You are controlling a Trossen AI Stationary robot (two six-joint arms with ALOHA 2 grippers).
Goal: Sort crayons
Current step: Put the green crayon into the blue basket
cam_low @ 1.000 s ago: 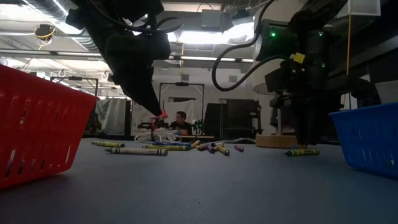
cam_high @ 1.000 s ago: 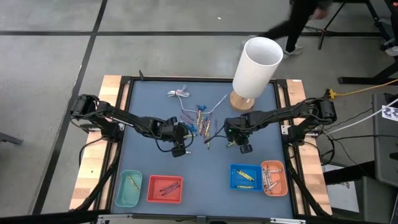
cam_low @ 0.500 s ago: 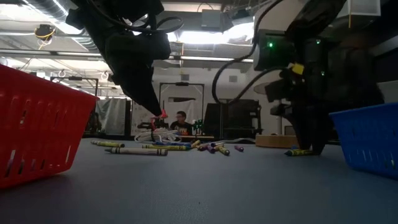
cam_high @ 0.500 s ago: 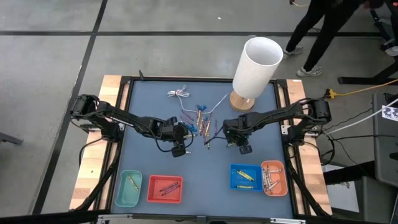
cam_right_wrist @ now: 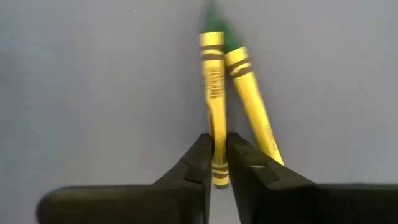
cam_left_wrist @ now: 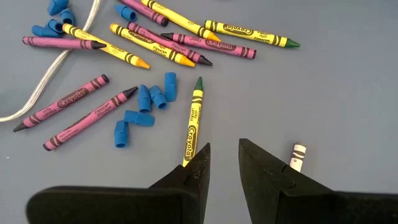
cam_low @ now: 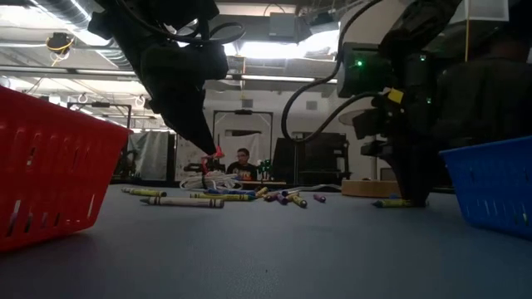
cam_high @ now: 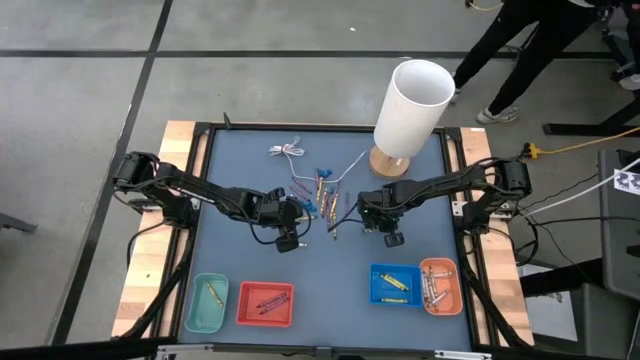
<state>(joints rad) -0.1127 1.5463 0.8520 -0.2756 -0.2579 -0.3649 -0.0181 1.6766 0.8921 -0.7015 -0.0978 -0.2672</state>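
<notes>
Several crayons (cam_high: 325, 190) lie loose in the middle of the table, purple, yellow and green-tipped ones (cam_left_wrist: 155, 43) among small blue bits (cam_left_wrist: 146, 102). My left gripper (cam_left_wrist: 224, 165) hangs just above the table at the pile's left side (cam_high: 291, 213), slightly open and empty. A yellow crayon (cam_left_wrist: 193, 121) and a grey-white one (cam_left_wrist: 298, 155) lie by its fingers. My right gripper (cam_high: 371, 224) is down at the table right of the pile, shut on a yellow crayon (cam_right_wrist: 214, 106). A second yellow crayon (cam_right_wrist: 252, 106) lies beside it. My right gripper pinches the yellow crayon near one end (cam_right_wrist: 216, 171) between its two fingertips. The fingers come from above and lie across the crayon. In the low view the crayon (cam_low: 391, 203) lies flat on the table under the gripper.
A tall white cylinder on a wooden base (cam_high: 410, 105) stands at the far right. Teal (cam_high: 209, 303), red (cam_high: 265, 304), blue (cam_high: 396, 284) and orange (cam_high: 441, 286) bins stand along the near edge. A white cable (cam_high: 288, 152) lies at the far side. A person walks beyond the table.
My right gripper has come down a little to the yellow crayon under it. My left gripper has kept still.
</notes>
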